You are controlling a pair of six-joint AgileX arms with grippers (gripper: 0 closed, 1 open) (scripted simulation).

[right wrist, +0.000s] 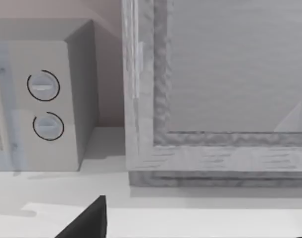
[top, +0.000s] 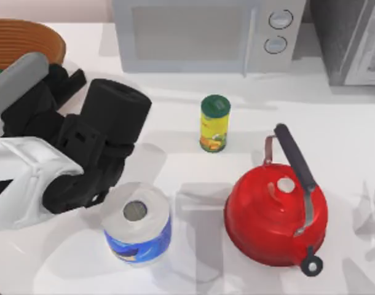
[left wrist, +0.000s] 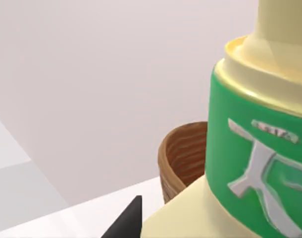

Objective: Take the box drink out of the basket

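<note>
While the left arm [top: 64, 153] spreads over the table's left side, its bulky black and white body hides its own fingers from above, so I cannot tell how wide that pincer stands. Behind it, at the far left corner, sits the basket [top: 27, 38], round, brown and ribbed like wicker; its contents are hidden. Seen from the left wrist, the box drink [left wrist: 250, 163] looms very close, smooth pale yellow with a glossy green band and silver mark, above and in front of the basket's woven rim [left wrist: 183, 158]. Whether it is gripped cannot be told. Near the front stands a paper roll [top: 137, 222] in blue wrap. Farther right come a green-lidded yellow can [top: 214, 123], a white microwave [top: 206, 34], then a shiny red kettle [top: 275, 215] with a dark handle. Only a dark finger [right wrist: 89, 220] of the right gripper shows.
</note>
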